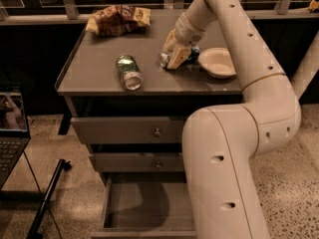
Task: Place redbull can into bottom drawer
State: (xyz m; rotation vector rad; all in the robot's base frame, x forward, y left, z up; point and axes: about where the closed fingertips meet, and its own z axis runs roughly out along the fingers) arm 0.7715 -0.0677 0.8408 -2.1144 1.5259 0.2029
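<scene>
The redbull can (192, 52) lies on the cabinet top, mostly hidden behind my gripper; only a bit of blue and a silver end at the left show. My gripper (174, 58) is down at the can, its pale fingers (178, 57) around or against it. The bottom drawer (144, 207) is pulled open below, its flat grey floor bare; my arm covers its right part.
A fatter green can (128, 71) lies on its side left of the gripper. A white bowl (216, 62) sits right of it. A chip bag (117, 19) lies at the back. Two shut knobbed drawers (157, 132) are above the open one. A laptop (11, 128) stands at left.
</scene>
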